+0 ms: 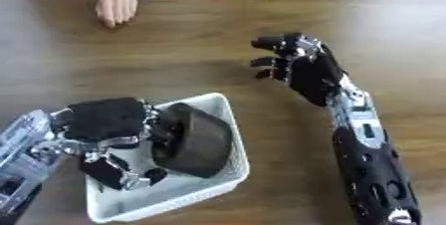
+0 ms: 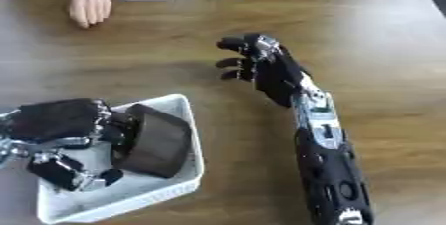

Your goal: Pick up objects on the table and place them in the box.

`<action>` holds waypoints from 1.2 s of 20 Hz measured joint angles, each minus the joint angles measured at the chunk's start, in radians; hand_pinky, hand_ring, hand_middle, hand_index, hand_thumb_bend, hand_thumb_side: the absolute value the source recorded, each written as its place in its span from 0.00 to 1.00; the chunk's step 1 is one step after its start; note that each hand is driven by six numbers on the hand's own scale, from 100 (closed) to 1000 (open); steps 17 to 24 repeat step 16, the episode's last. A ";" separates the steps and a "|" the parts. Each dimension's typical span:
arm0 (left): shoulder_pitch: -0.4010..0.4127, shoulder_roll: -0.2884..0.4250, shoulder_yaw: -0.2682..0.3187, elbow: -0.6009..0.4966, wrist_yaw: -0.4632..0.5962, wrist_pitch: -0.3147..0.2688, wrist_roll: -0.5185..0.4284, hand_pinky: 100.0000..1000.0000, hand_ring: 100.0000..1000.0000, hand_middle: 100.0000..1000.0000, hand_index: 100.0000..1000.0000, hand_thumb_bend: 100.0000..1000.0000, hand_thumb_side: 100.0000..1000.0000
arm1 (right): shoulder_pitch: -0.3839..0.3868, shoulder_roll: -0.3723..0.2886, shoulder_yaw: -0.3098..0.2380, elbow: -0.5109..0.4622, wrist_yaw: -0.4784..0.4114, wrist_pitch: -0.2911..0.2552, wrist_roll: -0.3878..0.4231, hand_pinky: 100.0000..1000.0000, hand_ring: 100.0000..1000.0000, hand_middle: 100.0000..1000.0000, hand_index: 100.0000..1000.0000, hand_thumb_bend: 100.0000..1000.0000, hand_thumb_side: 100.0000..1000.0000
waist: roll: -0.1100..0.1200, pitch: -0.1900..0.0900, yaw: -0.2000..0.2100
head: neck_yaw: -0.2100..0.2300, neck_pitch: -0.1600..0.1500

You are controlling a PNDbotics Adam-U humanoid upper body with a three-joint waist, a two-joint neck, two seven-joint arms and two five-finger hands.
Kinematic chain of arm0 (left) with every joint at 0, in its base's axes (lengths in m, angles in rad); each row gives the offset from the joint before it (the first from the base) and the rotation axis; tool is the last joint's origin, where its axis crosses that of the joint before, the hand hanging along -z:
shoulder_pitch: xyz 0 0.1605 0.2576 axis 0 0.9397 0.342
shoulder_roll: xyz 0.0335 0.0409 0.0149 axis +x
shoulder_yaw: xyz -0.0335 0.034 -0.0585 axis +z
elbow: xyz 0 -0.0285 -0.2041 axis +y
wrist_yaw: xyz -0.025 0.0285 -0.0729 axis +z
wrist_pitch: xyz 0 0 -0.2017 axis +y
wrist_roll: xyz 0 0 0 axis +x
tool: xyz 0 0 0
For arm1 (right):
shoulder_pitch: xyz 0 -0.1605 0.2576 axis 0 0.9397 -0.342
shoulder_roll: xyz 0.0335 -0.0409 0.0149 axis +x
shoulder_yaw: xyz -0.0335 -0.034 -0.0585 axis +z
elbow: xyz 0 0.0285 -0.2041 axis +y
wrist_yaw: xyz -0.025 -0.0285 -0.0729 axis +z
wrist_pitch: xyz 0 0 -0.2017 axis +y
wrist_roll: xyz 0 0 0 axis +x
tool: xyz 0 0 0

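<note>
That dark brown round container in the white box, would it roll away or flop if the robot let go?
Probably neither. The dark brown round container keeps a chunky shape with one flat face while the left hand's fingers reach into its open end, so it looks stiff. It leans tilted against the white box wall, so it might tip flat. Its rounded edge could rock slightly.
</note>
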 measured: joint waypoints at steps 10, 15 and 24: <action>0.006 -0.012 0.027 0.002 -0.003 0.004 -0.004 0.01 0.11 0.72 0.84 0.00 0.36 | 0.000 0.000 0.000 0.000 0.000 -0.001 0.000 0.76 0.81 0.96 0.93 0.00 1.00 | -0.003 0.004 0.001 | 0.000 -0.002; -0.007 0.052 0.109 -0.123 0.073 -0.054 0.054 0.00 0.12 0.73 0.85 0.00 0.18 | 0.005 -0.006 -0.003 0.001 0.000 -0.001 0.000 0.76 0.81 0.96 0.93 0.00 1.00 | 0.000 -0.001 0.012 | -0.011 -0.007; 0.007 0.088 0.135 -0.165 0.108 -0.075 0.075 0.00 0.12 0.73 0.85 0.00 0.18 | 0.012 -0.007 -0.005 0.000 0.000 -0.001 0.000 0.76 0.81 0.96 0.93 0.00 1.00 | 0.003 -0.006 0.015 | -0.018 -0.008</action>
